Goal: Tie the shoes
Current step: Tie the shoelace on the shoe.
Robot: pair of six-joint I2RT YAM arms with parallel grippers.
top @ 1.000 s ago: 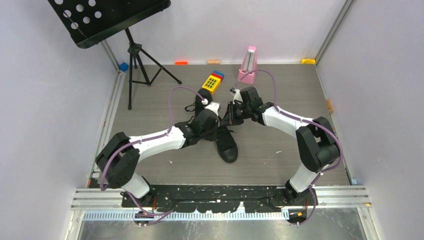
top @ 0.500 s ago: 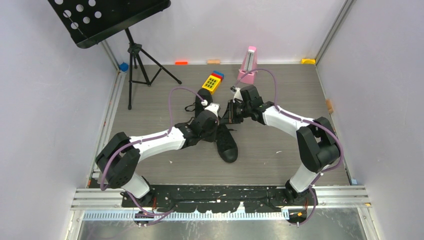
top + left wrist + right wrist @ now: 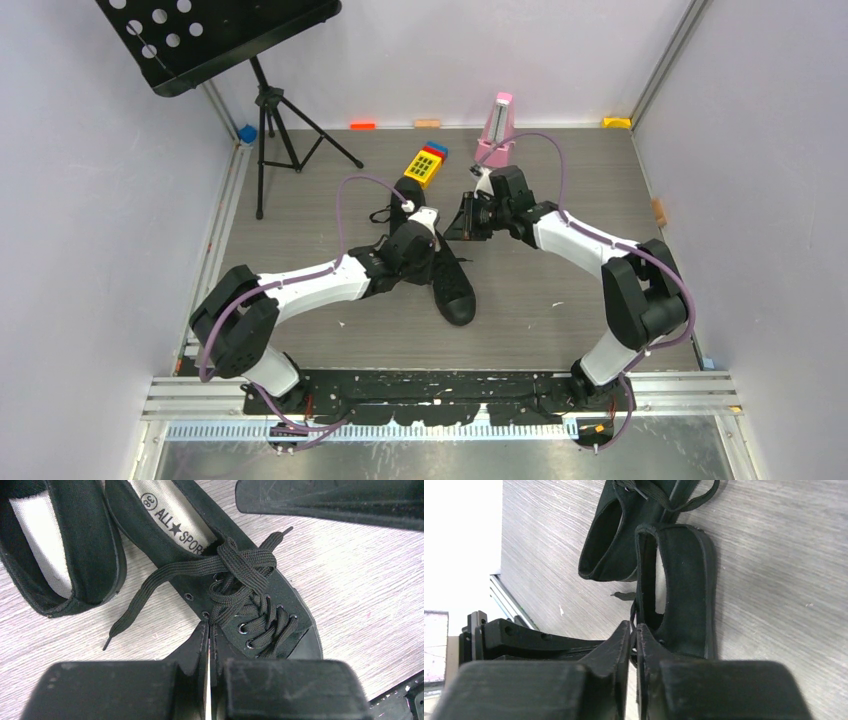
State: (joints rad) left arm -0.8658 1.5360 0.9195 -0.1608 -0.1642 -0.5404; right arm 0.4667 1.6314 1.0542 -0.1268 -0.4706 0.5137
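Black laces (image 3: 240,567) crossed on shoe (image 3: 295,625) mid-table, first knot under way. Left gripper (image 3: 208,630) fingers together; right gripper (image 3: 633,630) empty, near lace (image 3: 623,596). Next: pull snug, form loops.

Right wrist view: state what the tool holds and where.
The right tool holds nothing; its tips are by a stretch of black shoelace that runs alongside the nearer sneaker.
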